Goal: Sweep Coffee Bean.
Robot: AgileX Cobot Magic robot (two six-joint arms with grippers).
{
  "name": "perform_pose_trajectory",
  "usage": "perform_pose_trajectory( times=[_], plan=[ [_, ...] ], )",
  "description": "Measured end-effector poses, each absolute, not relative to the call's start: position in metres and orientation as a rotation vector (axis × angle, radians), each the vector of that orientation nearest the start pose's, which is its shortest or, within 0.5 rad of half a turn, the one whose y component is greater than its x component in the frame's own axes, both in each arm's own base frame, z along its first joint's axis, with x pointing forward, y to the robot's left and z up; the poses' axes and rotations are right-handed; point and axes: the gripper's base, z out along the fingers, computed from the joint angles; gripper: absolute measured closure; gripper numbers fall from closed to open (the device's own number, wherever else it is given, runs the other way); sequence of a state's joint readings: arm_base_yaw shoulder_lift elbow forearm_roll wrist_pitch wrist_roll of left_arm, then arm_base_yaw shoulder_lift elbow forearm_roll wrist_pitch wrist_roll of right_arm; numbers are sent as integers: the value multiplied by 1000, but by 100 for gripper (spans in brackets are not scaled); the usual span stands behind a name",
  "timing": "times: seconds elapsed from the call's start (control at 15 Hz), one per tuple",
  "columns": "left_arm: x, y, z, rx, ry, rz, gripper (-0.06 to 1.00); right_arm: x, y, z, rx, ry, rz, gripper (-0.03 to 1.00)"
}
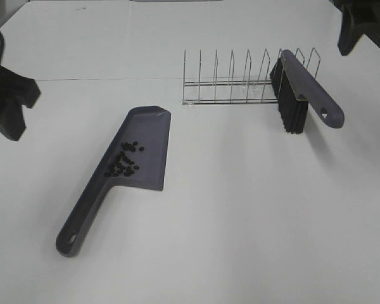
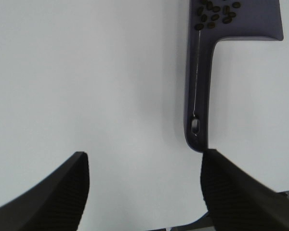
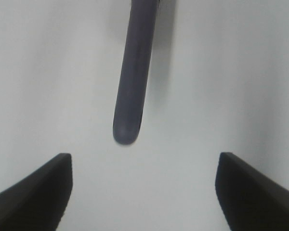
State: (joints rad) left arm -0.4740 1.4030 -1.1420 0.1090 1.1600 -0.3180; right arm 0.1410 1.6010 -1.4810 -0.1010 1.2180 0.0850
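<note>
Beans (image 1: 124, 159) lie clustered in the grey dustpan (image 1: 144, 155), near its handle end. Left gripper (image 2: 144, 192) is part open and right gripper (image 3: 144, 192) is open, both holding nothing. Brush (image 1: 304, 92) leans in the wire rack (image 1: 231, 82); bare table (image 1: 253, 209) surrounds everything.

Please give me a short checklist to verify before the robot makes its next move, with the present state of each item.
1. Dark coffee beans all lie inside the grey plastic dustpan: ok, no loose beans visible on the white table.
2. Grey brush with black bristles leans in the wire rack: ok.
3. Left gripper part open, holding nothing: ok.
4. Right gripper open, holding nothing: ok.
5. Dustpan lies flat: ok.
6. Brush is stable in the rack: cannot tell.
</note>
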Motion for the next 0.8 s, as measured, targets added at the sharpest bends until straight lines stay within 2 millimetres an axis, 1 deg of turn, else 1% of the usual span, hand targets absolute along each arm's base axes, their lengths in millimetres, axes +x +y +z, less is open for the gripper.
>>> perform_pose_trajectory(
  times=[0.07, 0.13, 0.27, 0.4, 0.53, 0.67, 0.73, 0.8],
  plan=[
    [224, -105, 312, 259, 2837, -14, 33, 299, 35, 331, -107, 2827, -73, 20],
    [200, -94, 323, 247, 2804, -52, 33, 258, 31, 333, -117, 2822, -49, 20],
    [166, -80, 329, 225, 2766, -134, 33, 204, 24, 331, -119, 2796, -27, 20],
    [130, -65, 326, 214, 2731, -199, 33, 158, 18, 323, -116, 2760, -12, 20],
    [102, -50, 319, 223, 2681, -223, 33, 111, 12, 319, -110, 2664, 2, 20],
    [76, -37, 311, 228, 2614, -250, 33, 72, 6, 309, -135, 2554, 9, 20],
    [70, -34, 309, 230, 2596, -259, 33, 62, 5, 307, -143, 2518, 12, 20],
    [59, -29, 305, 251, 2555, -268, 33, 46, 4, 302, -162, 2449, 23, 20]
  ],
)
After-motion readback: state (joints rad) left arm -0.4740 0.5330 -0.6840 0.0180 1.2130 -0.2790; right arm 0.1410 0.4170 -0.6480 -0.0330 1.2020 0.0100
